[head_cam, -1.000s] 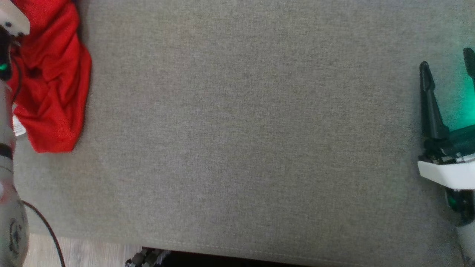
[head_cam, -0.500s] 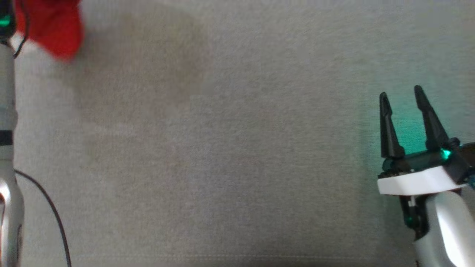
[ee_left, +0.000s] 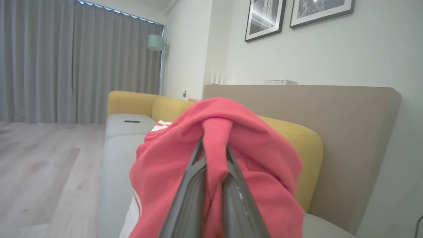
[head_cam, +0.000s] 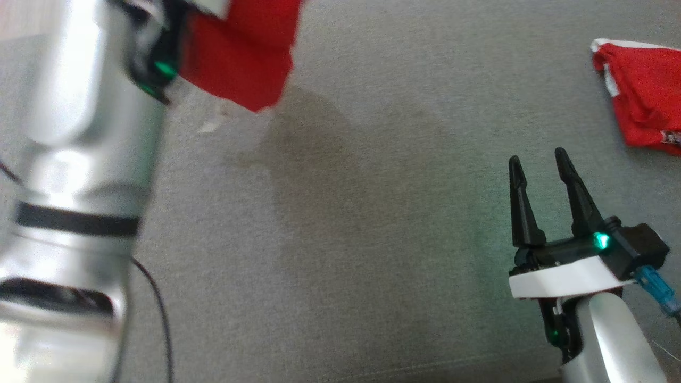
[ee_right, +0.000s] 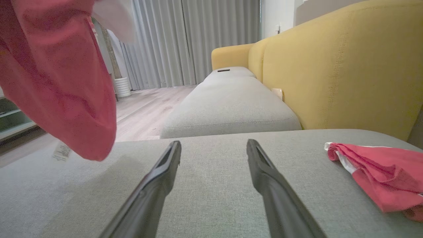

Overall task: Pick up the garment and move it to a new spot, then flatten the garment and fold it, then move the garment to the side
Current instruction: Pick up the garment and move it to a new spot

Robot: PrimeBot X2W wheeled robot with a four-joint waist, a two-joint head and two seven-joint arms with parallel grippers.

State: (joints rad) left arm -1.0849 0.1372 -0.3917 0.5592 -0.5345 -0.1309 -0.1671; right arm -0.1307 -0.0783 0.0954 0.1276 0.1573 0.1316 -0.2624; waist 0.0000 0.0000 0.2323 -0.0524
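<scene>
Left gripper (ee_left: 214, 147) pinches the garment (head_cam: 239, 53), seemingly limp and light, dangling at eleven o'clock. Right gripper (head_cam: 536, 157) gapes empty; best grab the hem (head_cam: 263, 103).

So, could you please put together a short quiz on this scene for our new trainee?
1. True or false: the left gripper is shut on the red garment it holds aloft.
2. The right gripper is: A) open and empty; B) shut on cloth; C) gripping a cable.
3. Fill in: a second red garment lies on the grey ____.
Key: 1 true; 2 A; 3 cushion.
</scene>
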